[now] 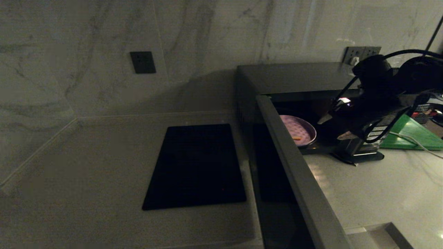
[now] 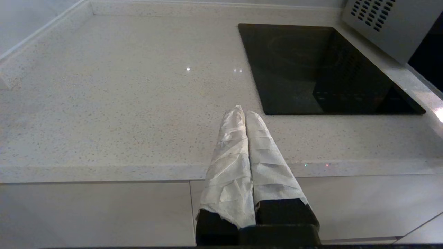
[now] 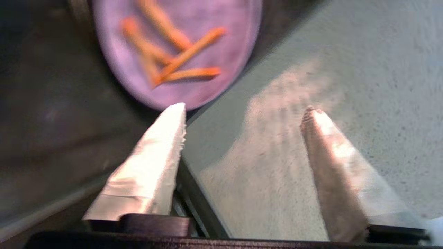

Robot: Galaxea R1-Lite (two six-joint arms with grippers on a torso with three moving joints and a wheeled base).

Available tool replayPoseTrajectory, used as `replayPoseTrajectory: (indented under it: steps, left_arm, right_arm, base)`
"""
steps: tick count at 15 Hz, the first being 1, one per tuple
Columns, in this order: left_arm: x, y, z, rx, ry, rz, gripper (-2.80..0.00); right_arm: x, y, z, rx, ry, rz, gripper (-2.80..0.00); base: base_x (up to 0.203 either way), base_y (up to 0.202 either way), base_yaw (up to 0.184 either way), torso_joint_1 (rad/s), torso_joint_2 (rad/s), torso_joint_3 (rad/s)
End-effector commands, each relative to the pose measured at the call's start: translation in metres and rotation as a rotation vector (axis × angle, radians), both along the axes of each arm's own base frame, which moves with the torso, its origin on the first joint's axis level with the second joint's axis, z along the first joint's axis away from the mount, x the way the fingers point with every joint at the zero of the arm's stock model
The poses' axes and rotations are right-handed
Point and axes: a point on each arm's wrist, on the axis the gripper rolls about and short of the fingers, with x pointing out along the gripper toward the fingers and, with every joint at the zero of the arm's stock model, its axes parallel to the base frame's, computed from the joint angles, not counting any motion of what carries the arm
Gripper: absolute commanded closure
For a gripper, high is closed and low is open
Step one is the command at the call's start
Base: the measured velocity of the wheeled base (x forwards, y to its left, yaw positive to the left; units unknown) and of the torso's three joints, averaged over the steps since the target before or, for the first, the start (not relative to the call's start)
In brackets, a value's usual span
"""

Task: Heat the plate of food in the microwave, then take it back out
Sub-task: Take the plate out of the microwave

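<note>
Small lavender plate of orange food sticks [image 1: 298,129] sits inside the open black-and-silver microwave [image 1: 273,83], frame right, right claw [image 3: 242,114] fingers apart just outside it, still opening; left claw [image 2: 245,116] together, parked over tabletop [image 2: 121,103].

my head view is very dim, the wall [image 1: 86,69] and counter [image 1: 86,180] murky, the mat [image 1: 195,166] a flat black patch. a small glow shows by the microwave [image 1: 277,90] opening, and pale glare lies on the counter right of the door. the left wrist view is bright and sharp. the right wrist view is smeared; the plate [image 3: 173,52] blurs.
</note>
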Motion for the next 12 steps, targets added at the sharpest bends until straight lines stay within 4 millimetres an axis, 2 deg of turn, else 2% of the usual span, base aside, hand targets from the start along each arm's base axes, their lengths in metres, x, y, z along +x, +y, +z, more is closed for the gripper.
replayPoseTrajectory:
  steps: [1,4,8,10,12]
  left_arm:
    - [0.0,0.0,0.0,0.0,0.001,0.001,0.0]
    - [0.0,0.0,0.0,0.0,0.001,0.001,0.0]
    - [0.0,0.0,0.0,0.0,0.001,0.001,0.0]
    - [0.0,0.0,0.0,0.0,0.001,0.001,0.0]
    - [0.0,0.0,0.0,0.0,0.001,0.001,0.0]
  right_arm:
    - [0.016,-0.004,-0.027,0.022,0.064,-0.042,-2.8]
    - [0.028,-0.004,-0.028,-0.027,-0.012,-0.089,-2.8]
    - [0.038,0.015,-0.036,-0.003,-0.048,-0.185,-2.8]
    - [0.039,0.027,-0.038,0.022,-0.045,-0.187,-2.8]
    - [0.043,0.03,-0.045,0.029,-0.04,-0.189,-2.8]
  base:
    - [0.0,0.0,0.0,0.0,0.0,0.0]
    - [0.0,0.0,0.0,0.0,0.0,0.0]
    - [0.0,0.0,0.0,0.0,0.0,0.0]
    - [0.0,0.0,0.0,0.0,0.0,0.0]
    - [0.0,0.0,0.0,0.0,0.0,0.0]
